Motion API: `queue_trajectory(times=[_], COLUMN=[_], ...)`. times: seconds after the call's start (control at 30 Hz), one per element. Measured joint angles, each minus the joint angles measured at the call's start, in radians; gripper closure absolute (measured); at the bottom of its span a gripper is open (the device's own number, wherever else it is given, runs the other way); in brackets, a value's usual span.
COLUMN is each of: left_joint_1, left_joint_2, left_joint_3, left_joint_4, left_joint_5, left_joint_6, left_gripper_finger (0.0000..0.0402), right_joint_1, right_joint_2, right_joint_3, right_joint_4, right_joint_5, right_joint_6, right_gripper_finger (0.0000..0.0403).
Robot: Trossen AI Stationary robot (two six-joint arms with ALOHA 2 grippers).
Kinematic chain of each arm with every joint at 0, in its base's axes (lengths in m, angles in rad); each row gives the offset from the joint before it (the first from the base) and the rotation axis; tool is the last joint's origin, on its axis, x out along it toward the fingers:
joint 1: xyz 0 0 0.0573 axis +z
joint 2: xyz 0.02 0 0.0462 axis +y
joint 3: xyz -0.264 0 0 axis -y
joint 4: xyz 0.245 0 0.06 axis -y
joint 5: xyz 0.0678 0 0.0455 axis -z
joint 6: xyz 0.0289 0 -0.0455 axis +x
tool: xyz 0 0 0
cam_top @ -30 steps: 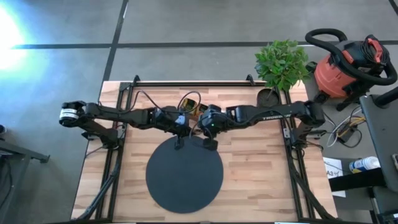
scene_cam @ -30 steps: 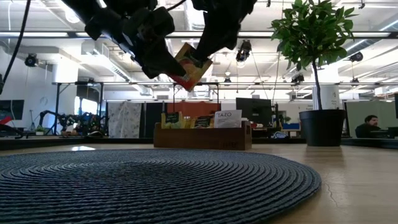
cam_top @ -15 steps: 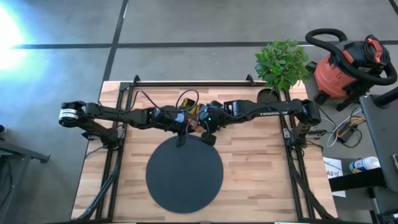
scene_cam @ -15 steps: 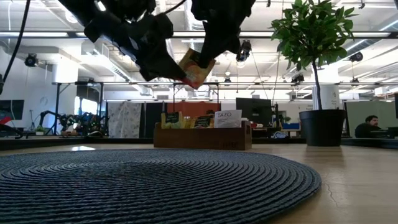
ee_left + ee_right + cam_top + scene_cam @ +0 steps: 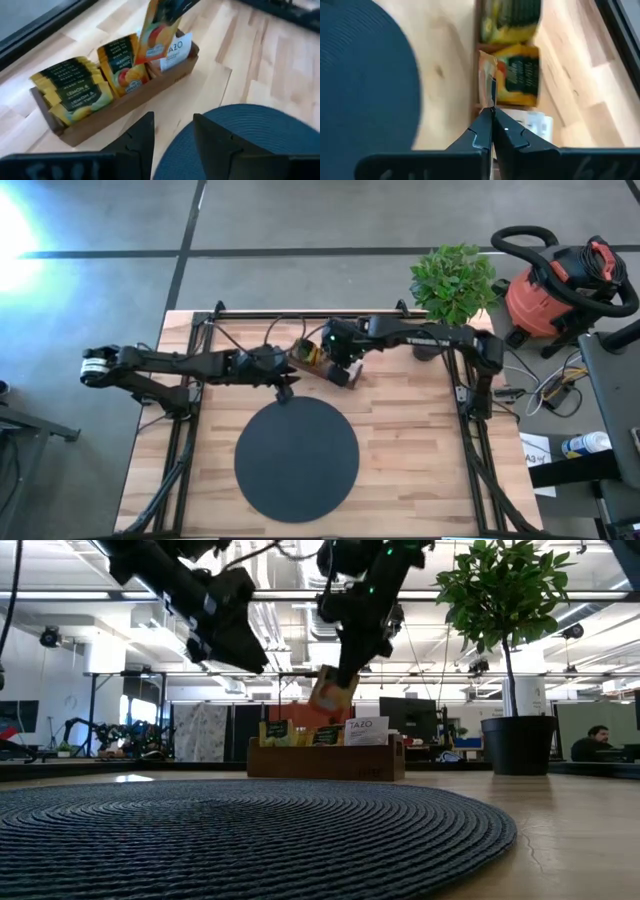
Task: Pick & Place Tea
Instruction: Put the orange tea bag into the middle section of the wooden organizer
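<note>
The left pincer (image 5: 172, 140) has let go and now stands spread; the right pincer (image 5: 492, 114) alone pinches the orange sachet (image 5: 332, 690), carrying it back over the wooden tray (image 5: 120, 107).

The mat (image 5: 296, 461) is left bare, and open tabletop (image 5: 410, 450) is seen to its right. Above the tray (image 5: 120, 107), the way is taken up by the right pincer (image 5: 492, 111), clamped on a sachet (image 5: 333, 690). The left pincer (image 5: 172, 131), fingers parted, is held just beside the tray. The far right corner is blocked by a plant (image 5: 452, 280).
</note>
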Motion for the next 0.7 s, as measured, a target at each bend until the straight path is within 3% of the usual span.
queue_trajectory(times=[0.2, 0.53, 0.7], left_joint_1=[0.0, -0.002, -0.002], left_joint_2=[-0.068, -0.146, -0.184], left_joint_3=[-0.007, -0.1, -0.16], left_joint_4=[-0.046, -0.059, -0.051], left_joint_5=[-0.03, -0.048, -0.048], left_joint_6=[-0.066, -0.15, -0.195], left_gripper_finger=[0.0273, 0.0273, 0.0273], right_joint_1=[-0.057, -0.062, -0.069], right_joint_2=[0.141, 0.336, 0.395], right_joint_3=[0.156, 0.478, 0.543], right_joint_4=[-0.139, -0.335, -0.379], right_joint_5=[-0.051, -0.074, -0.098], right_joint_6=[-0.082, -0.066, -0.043], right_gripper_finger=[0.0394, 0.0394, 0.0394])
